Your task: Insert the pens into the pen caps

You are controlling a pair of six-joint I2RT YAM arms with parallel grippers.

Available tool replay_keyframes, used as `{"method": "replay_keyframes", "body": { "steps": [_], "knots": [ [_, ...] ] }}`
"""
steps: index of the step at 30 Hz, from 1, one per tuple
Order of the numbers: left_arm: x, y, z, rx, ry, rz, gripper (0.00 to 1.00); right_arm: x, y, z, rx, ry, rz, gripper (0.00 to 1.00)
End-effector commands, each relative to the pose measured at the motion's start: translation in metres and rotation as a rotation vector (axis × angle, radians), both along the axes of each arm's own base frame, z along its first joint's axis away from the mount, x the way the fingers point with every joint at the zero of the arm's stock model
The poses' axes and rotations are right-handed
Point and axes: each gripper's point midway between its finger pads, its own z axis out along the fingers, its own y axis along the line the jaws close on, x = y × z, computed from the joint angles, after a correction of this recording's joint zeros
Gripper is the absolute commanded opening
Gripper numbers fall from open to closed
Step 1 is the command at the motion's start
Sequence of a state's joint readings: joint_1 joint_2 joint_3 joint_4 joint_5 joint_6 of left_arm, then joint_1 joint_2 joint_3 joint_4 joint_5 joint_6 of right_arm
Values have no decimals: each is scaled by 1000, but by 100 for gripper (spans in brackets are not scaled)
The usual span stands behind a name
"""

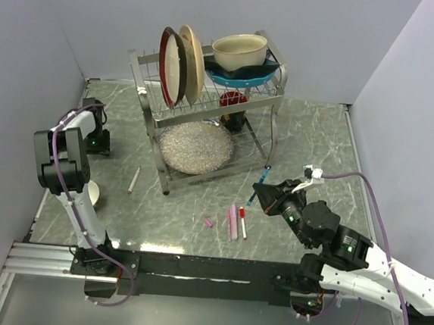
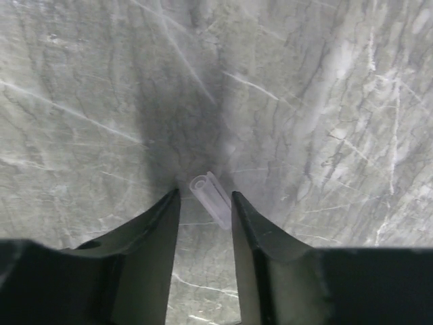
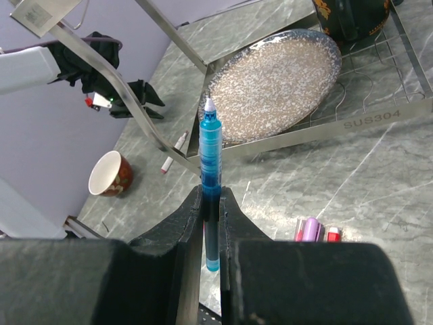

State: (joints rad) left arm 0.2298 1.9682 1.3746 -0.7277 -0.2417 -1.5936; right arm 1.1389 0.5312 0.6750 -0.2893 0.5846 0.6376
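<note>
Right end effector (image 3: 211,196) pinches the slim blue plastic pen (image 3: 210,156), likely slick, mid-barrel; left end effector (image 2: 205,194) spread astride a stubby clear cap (image 2: 215,203).

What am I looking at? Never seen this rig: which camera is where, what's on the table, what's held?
Two small robot arms are bolted at the table's near edge, each ending in a two-finger gripper. The wide picture is from a fixed camera above and behind them, showing the left arm and the right arm. The other two are from a camera on each wrist, looking forward. On the table are a loaded dish rack and a cup. A white pen, a pink pen, a red-tipped pen and a pink cap lie loose. The right gripper is shut on a blue pen. The left gripper is open, straddling a clear cap on the table.
</note>
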Motion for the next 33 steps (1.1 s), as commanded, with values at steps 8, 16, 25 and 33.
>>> {"method": "replay_keyframes", "body": {
  "steps": [8,16,25,33],
  "knots": [
    [-17,8,-10,56,61,-41,25,1,-6,31,70,-34,-22,0],
    [-33,11,-11,99,128,-147,8,-4,-7,32,114,-17,-9,0],
    [-26,6,-17,74,141,-238,32,-6,-9,33,126,-10,-6,0],
    [-22,0,-31,41,142,-259,31,-5,-7,32,123,-8,-5,0]
  ]
}}
